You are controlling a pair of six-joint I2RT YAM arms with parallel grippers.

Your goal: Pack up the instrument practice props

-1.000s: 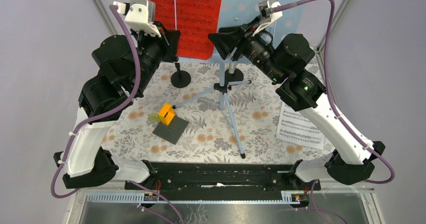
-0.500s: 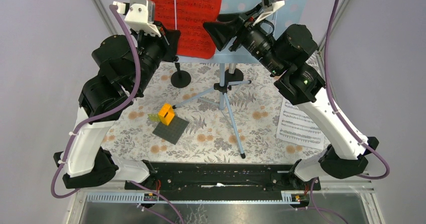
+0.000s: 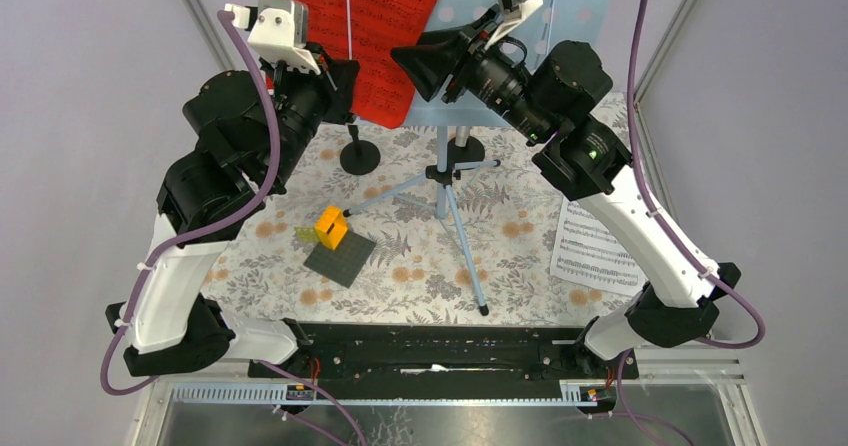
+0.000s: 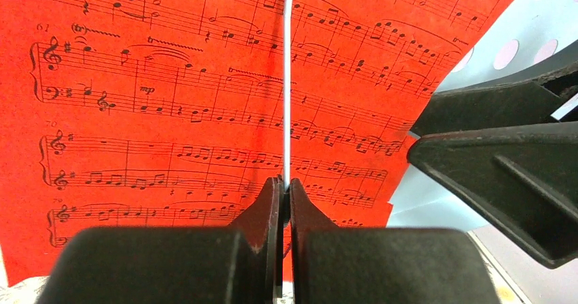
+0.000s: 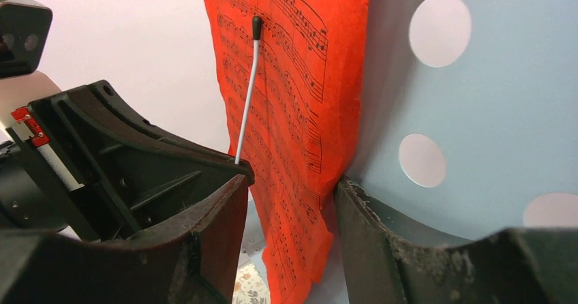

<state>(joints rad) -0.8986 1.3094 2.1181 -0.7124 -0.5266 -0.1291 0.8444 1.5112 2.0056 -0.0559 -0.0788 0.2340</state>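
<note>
A red music sheet (image 3: 385, 26) hangs on the pale-blue perforated holder (image 3: 560, 21), which stands on tripod legs (image 3: 462, 228). My left gripper (image 3: 343, 70) is shut on a thin white rod (image 4: 287, 79) with a black tip, in front of the red sheet (image 4: 170, 99). A black round-based mount (image 3: 360, 156) stands right below it. My right gripper (image 5: 290, 181) is open, and the red sheet's free right edge (image 5: 300, 99) hangs between its jaws. Its right finger lies against the holder (image 5: 491, 99). A white music sheet (image 3: 598, 256) lies flat at the right. No microphones are in view.
An orange brick on a dark grey studded plate (image 3: 338, 241) sits left of centre on the floral cloth (image 3: 420, 276). A second dark round base (image 3: 472, 149) shows partly behind the tripod post. The two grippers are close together at the back.
My right gripper has moved left and up to the red sheet's right edge, and that edge now sits between its jaws. The left arm has not moved.
</note>
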